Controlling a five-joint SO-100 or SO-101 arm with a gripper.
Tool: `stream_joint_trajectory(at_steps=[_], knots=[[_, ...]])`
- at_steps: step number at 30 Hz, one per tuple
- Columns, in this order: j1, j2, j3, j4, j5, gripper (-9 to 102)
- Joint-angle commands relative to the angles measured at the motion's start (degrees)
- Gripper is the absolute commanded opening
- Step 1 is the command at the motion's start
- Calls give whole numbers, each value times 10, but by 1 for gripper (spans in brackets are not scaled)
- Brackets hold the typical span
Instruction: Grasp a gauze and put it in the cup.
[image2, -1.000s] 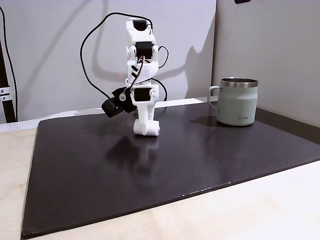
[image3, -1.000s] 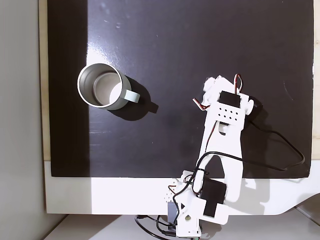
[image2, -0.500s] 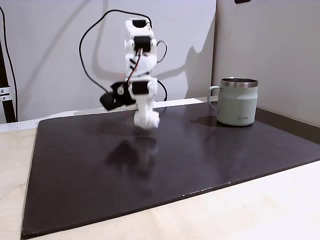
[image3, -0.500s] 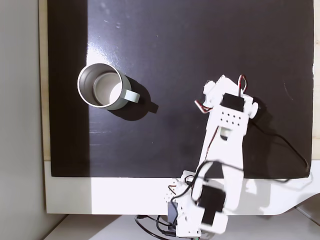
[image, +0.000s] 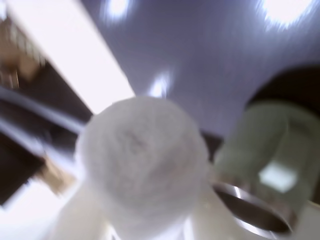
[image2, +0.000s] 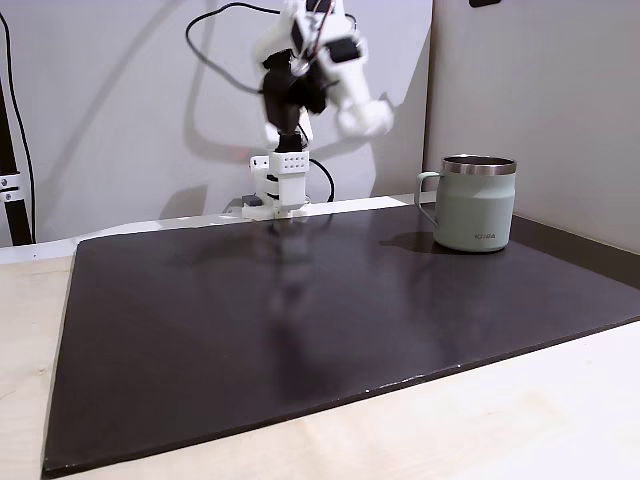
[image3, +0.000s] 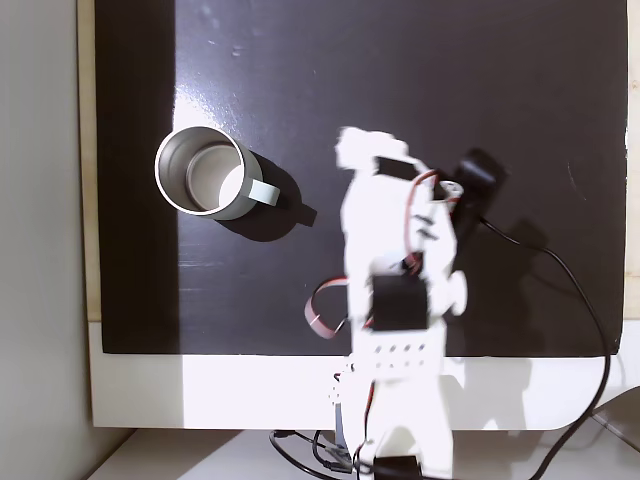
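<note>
arm raised high | gripper apparently gripping gauze | cup apart

white gauze roll end-on, blurred, close to wrist camera; sage-green cup upright on dark mat

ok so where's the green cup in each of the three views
Wrist view: the cup sits blurred at lower right, beside the gauze.
Fixed view from the side: at right on the dark mat, handle facing left.
Fixed view from above: at upper left, seen down its open mouth.
Shared landmark: the dark mat.
</note>
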Motion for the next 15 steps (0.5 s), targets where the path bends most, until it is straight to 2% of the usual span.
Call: stream_joint_trajectory(at_steps=[1, 7, 15], knots=[[-54, 47, -37, -14, -18, 0], [-124, 25, -50, -50, -40, 0], [-179, -114, -161, -54, -40, 0]])
